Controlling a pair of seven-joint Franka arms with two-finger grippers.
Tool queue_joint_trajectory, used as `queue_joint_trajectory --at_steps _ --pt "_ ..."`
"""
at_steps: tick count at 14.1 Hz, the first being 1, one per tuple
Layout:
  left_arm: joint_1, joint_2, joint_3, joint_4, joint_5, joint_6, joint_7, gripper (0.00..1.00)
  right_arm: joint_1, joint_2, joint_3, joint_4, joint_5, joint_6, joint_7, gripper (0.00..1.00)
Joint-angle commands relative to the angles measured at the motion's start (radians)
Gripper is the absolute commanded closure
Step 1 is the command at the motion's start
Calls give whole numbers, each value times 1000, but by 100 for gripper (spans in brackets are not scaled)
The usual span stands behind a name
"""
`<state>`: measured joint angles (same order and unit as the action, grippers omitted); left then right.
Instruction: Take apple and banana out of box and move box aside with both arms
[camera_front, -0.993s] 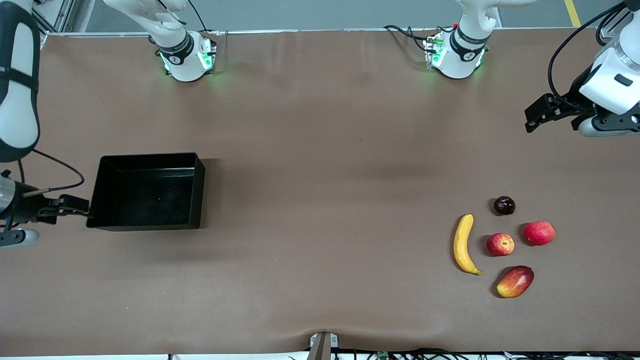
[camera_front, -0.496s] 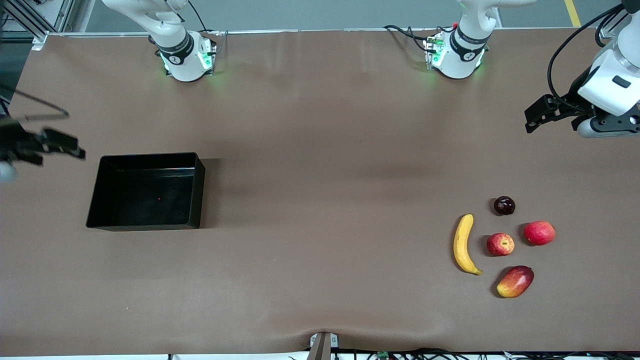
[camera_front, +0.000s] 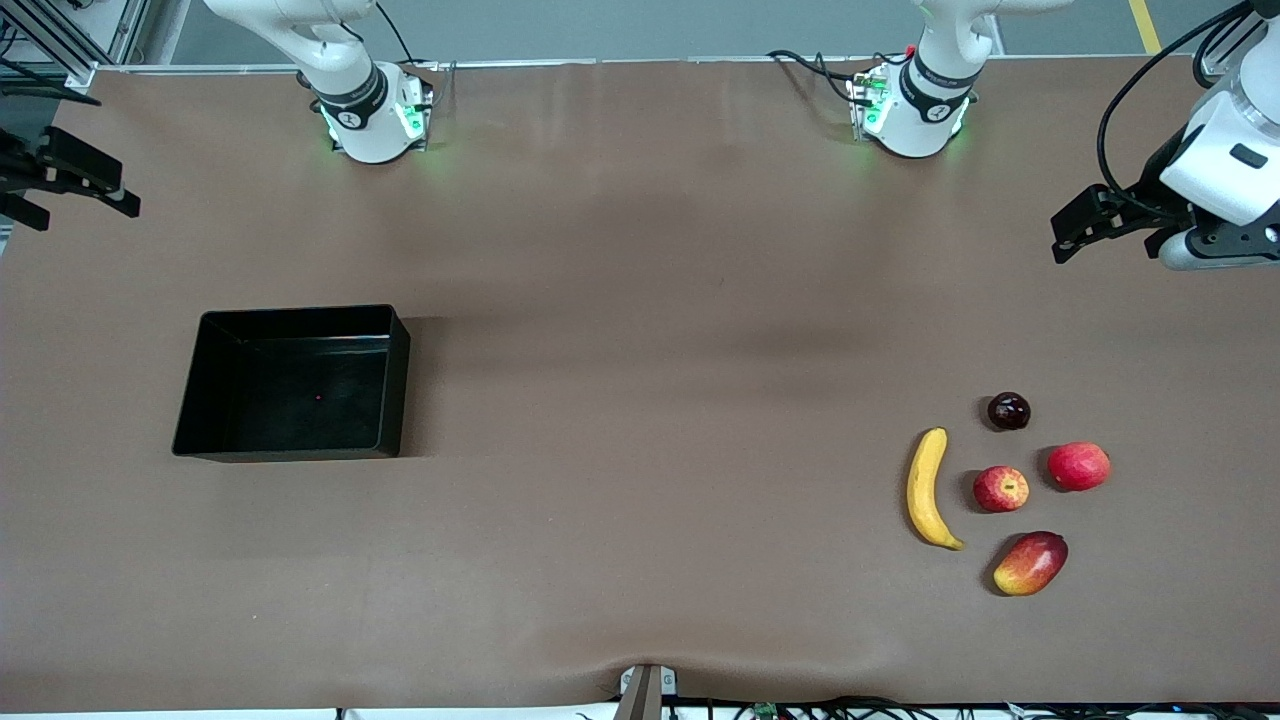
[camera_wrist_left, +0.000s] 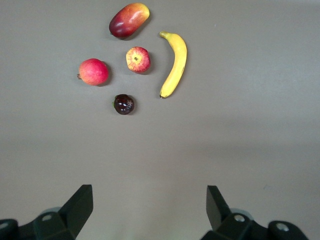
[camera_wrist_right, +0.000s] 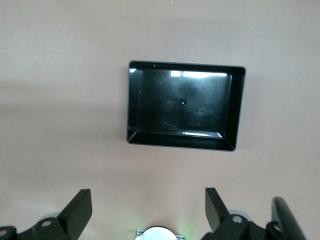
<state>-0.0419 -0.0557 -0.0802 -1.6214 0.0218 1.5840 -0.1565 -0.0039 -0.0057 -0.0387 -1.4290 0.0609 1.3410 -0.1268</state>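
apple (camera_front: 1001, 489) beside banana (camera_front: 927, 489), outside box (camera_front: 290, 443)

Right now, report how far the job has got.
Done: the box is empty at the right arm's end; the banana and apple lie on the table at the left arm's end. In hand: nothing; the right gripper and left gripper hang open, clear of everything. Left: nothing visible.

Box (camera_front: 292, 384): glossy black. Banana (camera_front: 926, 489): yellow. Apple (camera_front: 1001, 489): red, yellow streaks. Plain fruit (camera_front: 1079, 466): pinkish-red. Mango (camera_front: 1031, 563): red-yellow. Small round fruit (camera_front: 1009, 411): dark maroon. Table (camera_front: 640, 400): brown. Arm bases (camera_front: 368, 120): white, green lights.
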Motion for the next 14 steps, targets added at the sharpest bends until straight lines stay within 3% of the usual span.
queue_joint_trajectory --at_steps 1,2,5,14 --pt "1 -19 7 -2 -17 -10 0 0 31 -20 9 -33 -96 -8 1 0" --pt "1 -19 7 -2 -19 -9 0 0 56 -19 16 -25 -142 -11 12 0" --pt "1 -19 10 0 -48 -9 0 0 54 -17 14 -18 -144 12 13 0" --pt "2 -9 10 15 -63 -9 -1 0 1 -17 3 -14 -23 26 1 0"
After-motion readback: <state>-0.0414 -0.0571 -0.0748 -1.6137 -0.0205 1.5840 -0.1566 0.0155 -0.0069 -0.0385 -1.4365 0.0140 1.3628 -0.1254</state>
